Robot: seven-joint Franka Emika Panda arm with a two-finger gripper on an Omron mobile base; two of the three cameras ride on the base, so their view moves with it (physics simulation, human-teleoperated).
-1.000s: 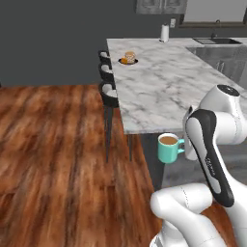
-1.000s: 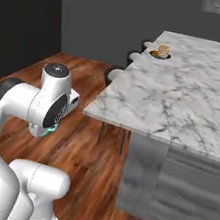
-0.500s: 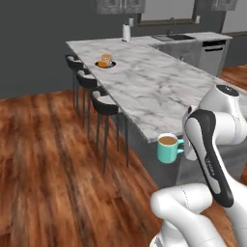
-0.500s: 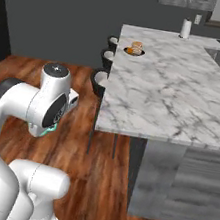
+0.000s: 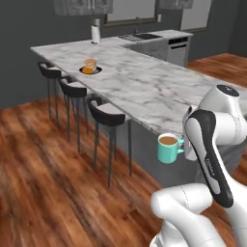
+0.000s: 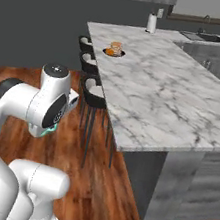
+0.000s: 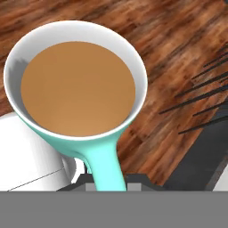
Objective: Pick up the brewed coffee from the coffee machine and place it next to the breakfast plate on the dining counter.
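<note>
The brewed coffee is a teal mug [image 5: 167, 147] with light brown coffee at its rim, held upright in the air beside the near end of the dining counter [image 5: 144, 94]. My gripper [image 5: 183, 144] is shut on its handle, mostly hidden behind my forearm. In the hand view the mug [image 7: 78, 89] hangs over wooden floor, its handle running down toward the fingers. The breakfast plate [image 5: 90, 70] with pancakes sits far along the dining counter [image 6: 170, 97], near its stool-side edge; from the right it is the plate [image 6: 113, 52]. The coffee machine is out of view.
Three black stools [image 5: 108, 113] line the counter's left side. A white paper roll [image 5: 96, 34] and a sink [image 5: 140, 36] stand at the far end. Open wooden floor [image 5: 43, 178] lies to the left of the stools.
The whole scene has shifted in both base views, so the base has moved around the counter's near end. The mug stays in my shut gripper, in the same place relative to the arm.
</note>
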